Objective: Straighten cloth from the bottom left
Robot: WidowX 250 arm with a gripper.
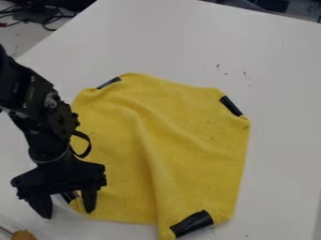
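A yellow cloth (194,154) with black tape pieces near its corners lies on the white table, with a raised fold running from its upper left down toward the bottom. Its bottom right corner, with a wide tape piece (192,223), points toward the near edge. Over the cloth's bottom left corner hangs my gripper (65,206), open, one finger outside the cloth on the left and the other over the yellow fabric. Between the fingers part of the corner's black tape shows. Whether the fingertips touch the cloth or table I cannot tell.
The white table (282,70) extends around the cloth, with small dark marks above it. An orange-brown object (24,235) sits at the bottom left edge of the view. Dark cables (44,18) lie beyond the table at the top left.
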